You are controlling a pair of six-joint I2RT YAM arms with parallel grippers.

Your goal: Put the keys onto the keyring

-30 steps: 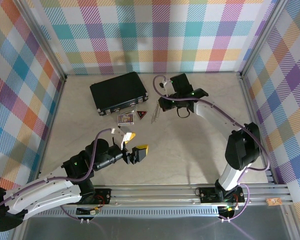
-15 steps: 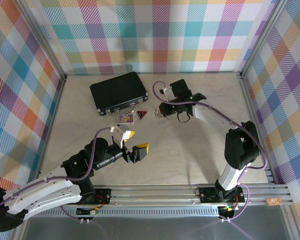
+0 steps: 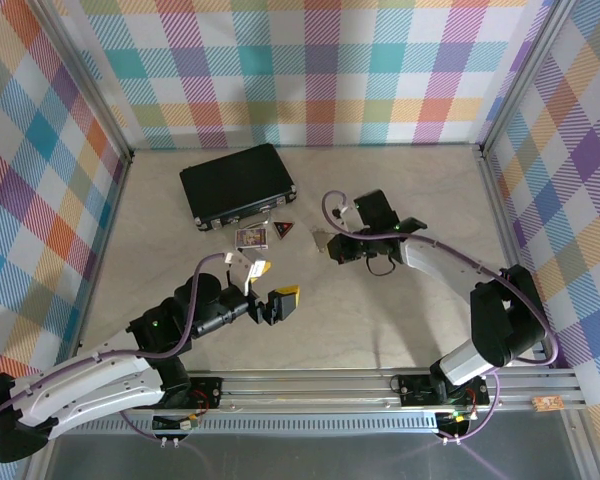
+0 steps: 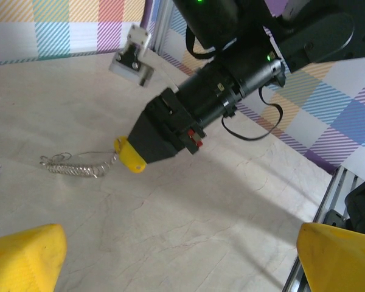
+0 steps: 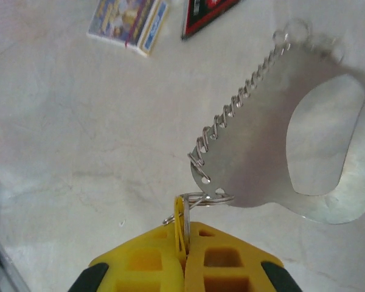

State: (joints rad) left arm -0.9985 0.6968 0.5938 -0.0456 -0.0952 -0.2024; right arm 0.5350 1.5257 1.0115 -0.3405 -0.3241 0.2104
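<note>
Right of the case (image 3: 237, 185), right gripper (image 4: 132, 157) is clamped on what looks like a keyring (image 5: 180, 213), flat metal piece hanging from it just ahead toward the case, left gripper (image 3: 273, 283) wide open, well apart.

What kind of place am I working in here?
Probably a lab robot test cell, not a home: plaid-printed walls on an aluminium frame box in a marble-look tabletop, with a mounting rail along the near edge.
</note>
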